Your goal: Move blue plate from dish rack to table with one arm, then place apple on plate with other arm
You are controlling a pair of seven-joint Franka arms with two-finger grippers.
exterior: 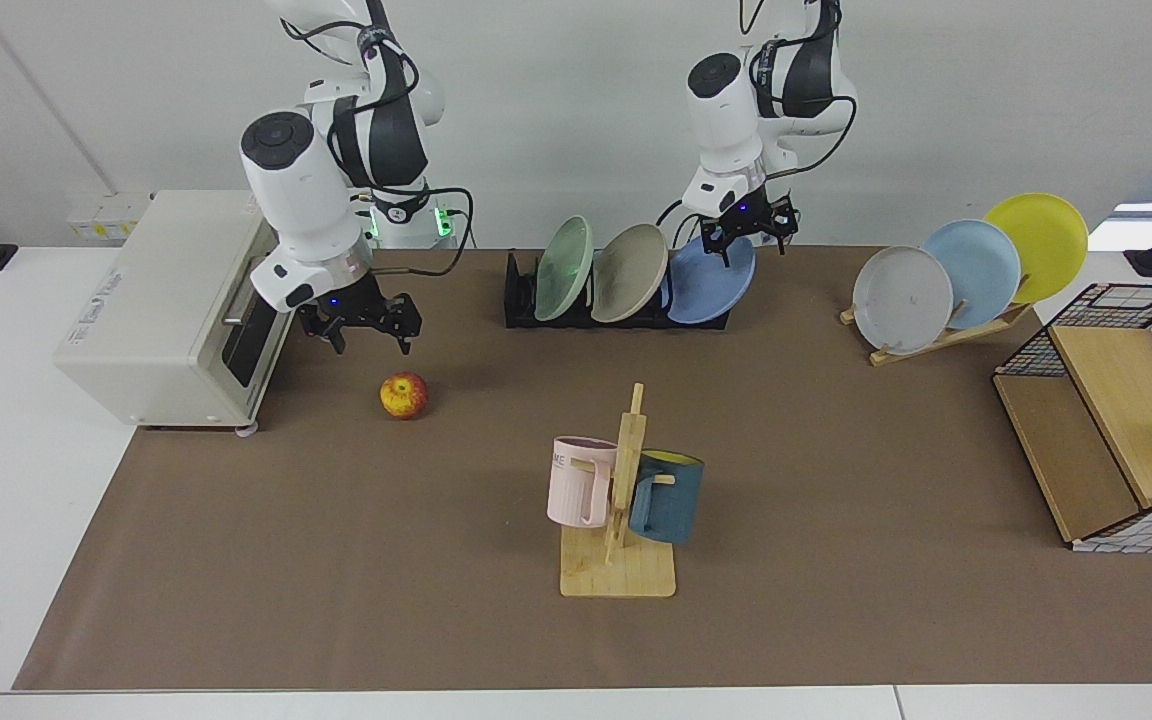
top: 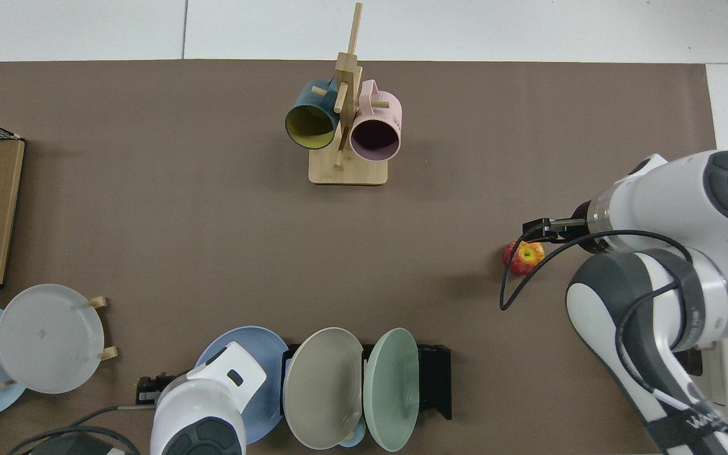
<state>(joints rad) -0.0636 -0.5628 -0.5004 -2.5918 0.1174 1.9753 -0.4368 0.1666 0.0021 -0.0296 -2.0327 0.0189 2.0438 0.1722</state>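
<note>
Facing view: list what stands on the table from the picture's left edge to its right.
White toaster oven → red-and-yellow apple → black slotted dish rack → wooden mug tree with pink and dark blue mugs → light wooden plate stand → wire-and-wood basket.

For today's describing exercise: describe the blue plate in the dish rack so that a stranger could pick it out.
Find the black dish rack at the mat's far edge. Three plates lean in it; the blue plate is the end one, under the left gripper. Its neighbours are beige and green.
</note>
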